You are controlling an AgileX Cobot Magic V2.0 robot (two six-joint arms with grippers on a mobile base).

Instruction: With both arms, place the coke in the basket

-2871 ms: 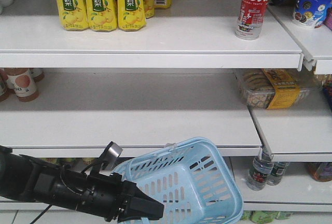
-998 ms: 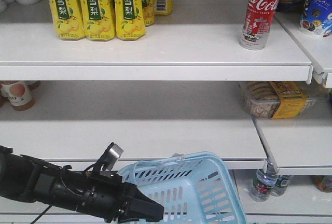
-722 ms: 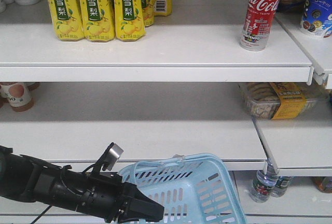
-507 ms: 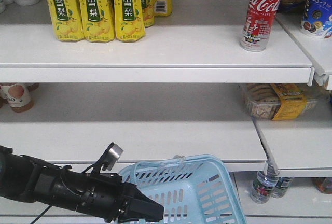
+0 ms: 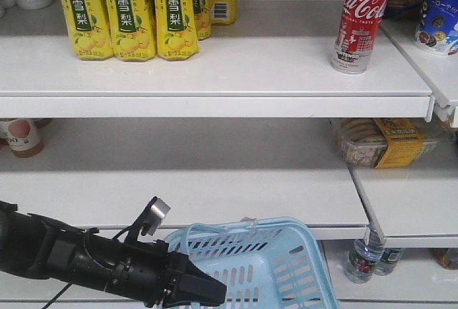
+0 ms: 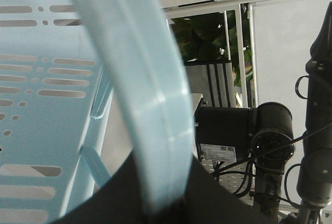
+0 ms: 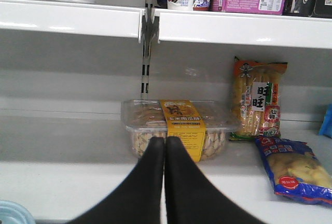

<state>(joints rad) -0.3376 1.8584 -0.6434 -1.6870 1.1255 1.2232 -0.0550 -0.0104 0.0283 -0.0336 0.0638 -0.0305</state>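
Two arms: only the left arm [image 5: 64, 255] is seen in the front view, stretched out from the left of the basket [image 5: 286, 266].
Left gripper [image 6: 161, 203]: clamped on the basket's pale blue handle, which is seen running down between the black fingers [image 6: 114, 193] in the left wrist view.
Right gripper [image 7: 165, 143]: tips pressed together with nothing held. A sliver of the basket's rim is seen low and to its left.
Basket: held tilted at the bottom of the front view, with its slotted inside turned towards the camera.
Coke [image 5: 361, 16]: stood upright on the top shelf [image 5: 215, 73], well above the basket and towards its right side, well apart from both grippers.
Yellow cartons [image 5: 114, 12]: lined up on the same shelf, well above the basket and to its left.
Clear snack box [image 7: 176, 128]: set on the middle shelf [image 5: 215, 180], above the basket and to its right.
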